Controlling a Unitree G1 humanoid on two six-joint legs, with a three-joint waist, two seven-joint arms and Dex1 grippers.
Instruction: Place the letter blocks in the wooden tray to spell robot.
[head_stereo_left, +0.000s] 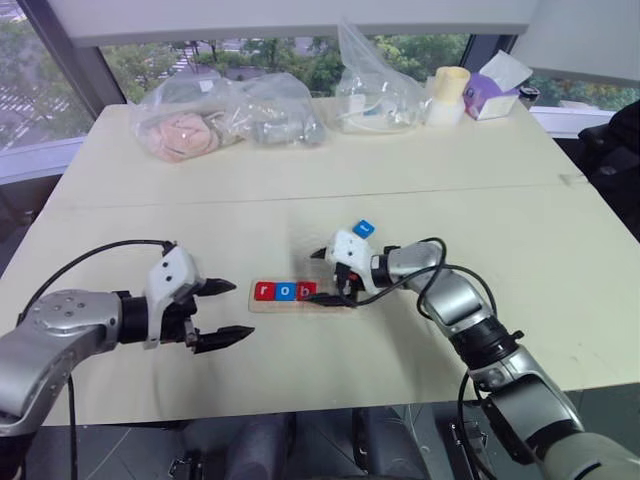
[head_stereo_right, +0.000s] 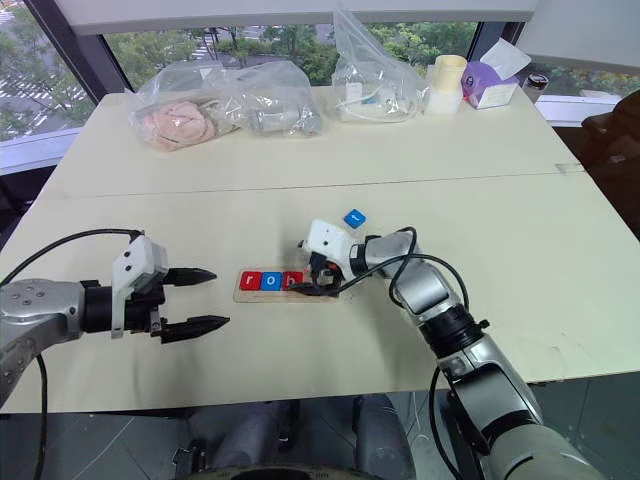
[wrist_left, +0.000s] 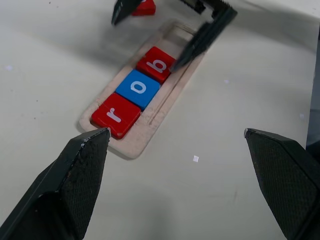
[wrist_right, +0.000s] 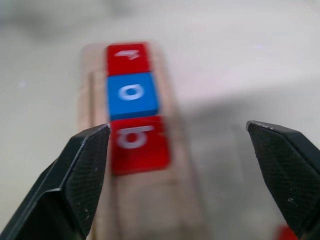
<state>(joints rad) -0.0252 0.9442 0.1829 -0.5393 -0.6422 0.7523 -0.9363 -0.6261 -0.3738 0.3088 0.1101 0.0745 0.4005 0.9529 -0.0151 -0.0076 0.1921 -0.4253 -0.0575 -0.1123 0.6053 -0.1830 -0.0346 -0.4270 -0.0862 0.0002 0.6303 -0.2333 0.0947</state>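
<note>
The wooden tray lies on the table in front of me. Three letter blocks sit in its slot: red r, blue o and red b. The slot past the b is bare. My right gripper hovers open over that end, one finger on each side of the tray, nothing between them. Another red block lies on the table just beyond it. A blue block rests farther back, behind the right wrist. My left gripper stands open left of the tray, holding nothing.
Clear plastic bags with soft things lie along the table's far edge, beside a pale cup and a tissue box. A seam crosses the tabletop behind the tray.
</note>
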